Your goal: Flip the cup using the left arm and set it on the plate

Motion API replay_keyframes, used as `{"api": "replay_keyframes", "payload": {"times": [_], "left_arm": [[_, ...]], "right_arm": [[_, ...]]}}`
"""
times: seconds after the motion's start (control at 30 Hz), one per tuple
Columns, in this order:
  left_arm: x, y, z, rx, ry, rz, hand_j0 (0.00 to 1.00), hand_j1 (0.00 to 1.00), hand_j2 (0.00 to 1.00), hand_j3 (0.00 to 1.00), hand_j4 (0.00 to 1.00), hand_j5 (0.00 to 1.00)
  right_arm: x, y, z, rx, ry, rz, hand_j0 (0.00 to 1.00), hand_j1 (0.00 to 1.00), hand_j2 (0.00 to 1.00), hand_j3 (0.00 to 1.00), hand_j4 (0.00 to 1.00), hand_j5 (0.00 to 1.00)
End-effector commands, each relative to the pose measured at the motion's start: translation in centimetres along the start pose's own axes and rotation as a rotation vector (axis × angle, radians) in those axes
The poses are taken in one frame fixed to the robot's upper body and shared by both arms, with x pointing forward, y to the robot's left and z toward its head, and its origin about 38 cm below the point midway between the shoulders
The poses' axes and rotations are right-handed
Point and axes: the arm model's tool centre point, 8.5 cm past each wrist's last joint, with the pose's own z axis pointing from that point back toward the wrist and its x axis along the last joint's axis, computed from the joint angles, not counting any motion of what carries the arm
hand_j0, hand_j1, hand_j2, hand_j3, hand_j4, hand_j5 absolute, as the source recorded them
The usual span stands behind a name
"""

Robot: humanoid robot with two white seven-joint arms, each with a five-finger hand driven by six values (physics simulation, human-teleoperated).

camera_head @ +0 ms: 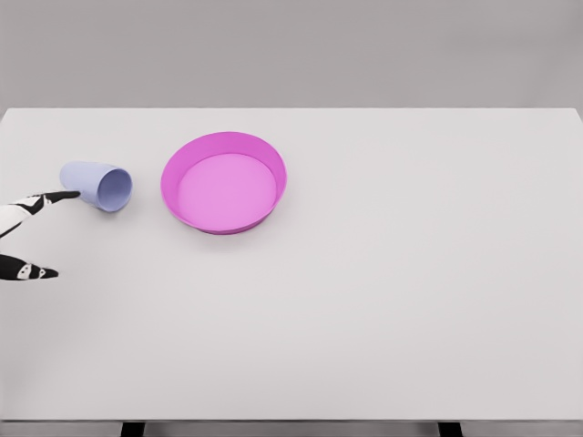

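Cups: one lavender cup (98,185), on its side on the counter (383,300)
Plates: one magenta plate (224,182), just right of it
Left hand (25,235): fingers (55,197) spread, holding nothing, one tip at the cup

Only a small part of the robot shows, at the nine o'clock edge of the head view: two slim fingers of the left hand (27,238). Each finger (38,200) is built of white segments with black joints between them and ends in a rounded black tip. Small black marks dot the white shells. The palm, wrist and arm lie outside the picture.
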Motion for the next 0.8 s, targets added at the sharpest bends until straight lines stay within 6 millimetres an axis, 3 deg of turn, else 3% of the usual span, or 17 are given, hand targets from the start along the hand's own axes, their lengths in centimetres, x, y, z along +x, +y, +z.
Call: {"api": "replay_keyframes", "payload": {"times": [0.0,0.03,0.07,0.23,0.37,0.43,0.5,0.67,0.77], "left_arm": [[-0.9,0.3,0.8,-0.031,0.04,-0.004,1.0,1.0,1.0,1.0,1.0,1.0],[-2.5,1.9,2.7,-0.059,0.119,-0.031,1.0,1.0,1.0,1.0,1.0,1.0],[-4.0,1.8,3.6,-0.055,0.168,-0.013,1.0,1.0,1.0,1.0,1.0,1.0],[-5.7,4.5,3.7,-0.035,0.253,-0.082,1.0,1.0,1.0,1.0,1.0,1.0],[-4.9,5.9,-0.9,-0.108,0.245,-0.225,1.0,1.0,1.0,1.0,1.0,1.0],[-5.0,6.1,-1.8,-0.122,0.245,-0.229,1.0,1.0,1.0,1.0,1.0,1.0],[-4.4,8.1,-2.2,-0.088,0.237,-0.254,1.0,1.0,1.0,1.0,1.0,1.0],[-3.8,8.9,-3.8,-0.129,0.247,-0.339,1.0,1.0,1.0,1.0,1.0,1.0],[-2.3,9.3,-7.6,-0.122,0.206,-0.399,1.0,1.0,1.0,1.0,1.0,1.0]], "right_arm": [[0.0,0.0,0.0,0.0,0.0,0.0,1.0,1.0,1.0,1.0,1.0,1.0],[0.0,0.0,0.0,0.0,0.0,0.0,1.0,1.0,1.0,1.0,1.0,1.0],[0.0,0.0,0.0,0.0,0.0,0.0,1.0,1.0,1.0,1.0,1.0,1.0],[0.0,0.0,0.0,0.0,0.0,0.0,1.0,1.0,1.0,1.0,1.0,1.0],[0.0,0.0,0.0,0.0,0.0,0.0,1.0,1.0,1.0,1.0,1.0,1.0],[0.0,0.0,0.0,0.0,0.0,0.0,1.0,1.0,1.0,1.0,1.0,1.0],[0.0,0.0,0.0,0.0,0.0,0.0,1.0,1.0,1.0,1.0,1.0,1.0],[-0.1,0.0,0.0,0.0,0.001,0.0,1.0,1.0,1.0,1.0,1.0,1.0],[0.0,0.0,0.0,0.0,0.0,0.0,1.0,1.0,1.0,1.0,1.0,1.0]]}}
